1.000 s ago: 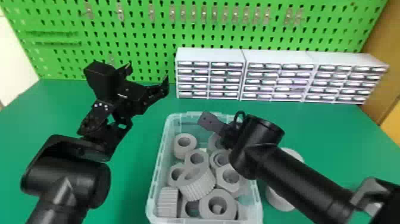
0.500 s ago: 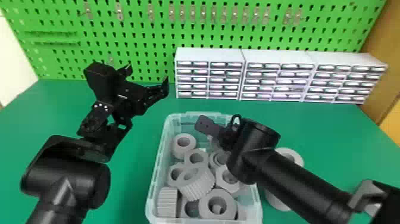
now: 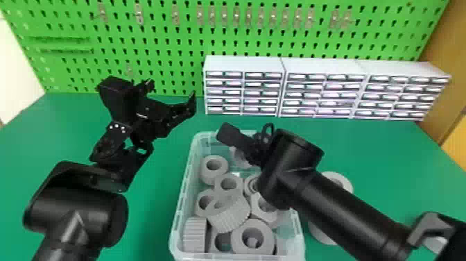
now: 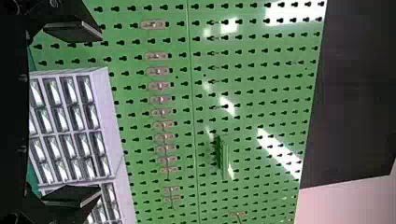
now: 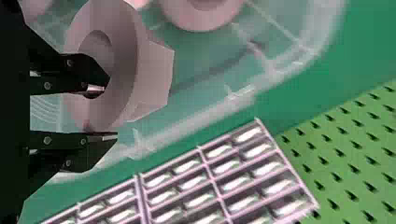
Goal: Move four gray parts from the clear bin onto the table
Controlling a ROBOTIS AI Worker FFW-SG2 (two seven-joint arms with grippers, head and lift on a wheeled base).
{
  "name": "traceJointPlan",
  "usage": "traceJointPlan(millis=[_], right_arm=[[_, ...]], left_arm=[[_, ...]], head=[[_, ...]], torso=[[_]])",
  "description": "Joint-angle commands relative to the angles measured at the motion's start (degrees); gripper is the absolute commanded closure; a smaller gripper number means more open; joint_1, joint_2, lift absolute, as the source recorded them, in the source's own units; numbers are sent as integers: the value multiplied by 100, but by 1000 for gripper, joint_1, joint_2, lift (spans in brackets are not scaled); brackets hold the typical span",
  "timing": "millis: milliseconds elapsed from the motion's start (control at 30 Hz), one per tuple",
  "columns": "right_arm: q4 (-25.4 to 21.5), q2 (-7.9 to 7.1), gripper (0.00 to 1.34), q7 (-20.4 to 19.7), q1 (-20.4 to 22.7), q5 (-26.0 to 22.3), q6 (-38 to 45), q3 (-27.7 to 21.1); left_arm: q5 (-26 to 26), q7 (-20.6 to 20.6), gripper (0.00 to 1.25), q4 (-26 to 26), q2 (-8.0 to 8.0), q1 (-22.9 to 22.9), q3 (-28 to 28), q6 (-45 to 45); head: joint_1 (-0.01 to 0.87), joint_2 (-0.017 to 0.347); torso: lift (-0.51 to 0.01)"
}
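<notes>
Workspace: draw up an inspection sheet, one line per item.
Surface: green table.
Job's things: clear bin with several gray parts; more gray parts on the table to its right, partly behind the right arm.
Clutter: white drawer units along the back.
Hands: left hand open, raised; right hand on a tilted gray part, one finger in its hole.
Cables: black loop at the right wrist, probably a cable.
Surroundings: green pegboard with metal clips.
</notes>
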Motion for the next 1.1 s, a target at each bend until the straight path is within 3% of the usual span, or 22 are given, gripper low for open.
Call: traceJointPlan(millis=[0, 200, 500, 867, 1067], right_arm=[[-625, -27, 1190, -3, 86, 182, 106, -229], [-1407, -80, 1191, -3, 253, 340, 299, -572], [-2628, -282, 1190, -3, 701, 533, 748, -1116], [-4070, -546, 1190, -3, 1510, 850, 1811, -1925], [-4843, -598, 1190, -3, 2054, 1069, 2593, -2496]], left_arm=[[-1, 0, 125, 0, 0, 45, 19, 0], [-1, 0, 127, 0, 0, 98, 54, 0], [-19, 0, 125, -53, 0, 221, 159, 0], [-72, 0, 125, -194, -9, 379, 291, 97], [-89, 0, 127, -211, -53, 405, 317, 106]], head=[[678, 34], [678, 34], [678, 34], [678, 34], [678, 34]], torso=[[-50], [-50], [-50], [-50], [-50]])
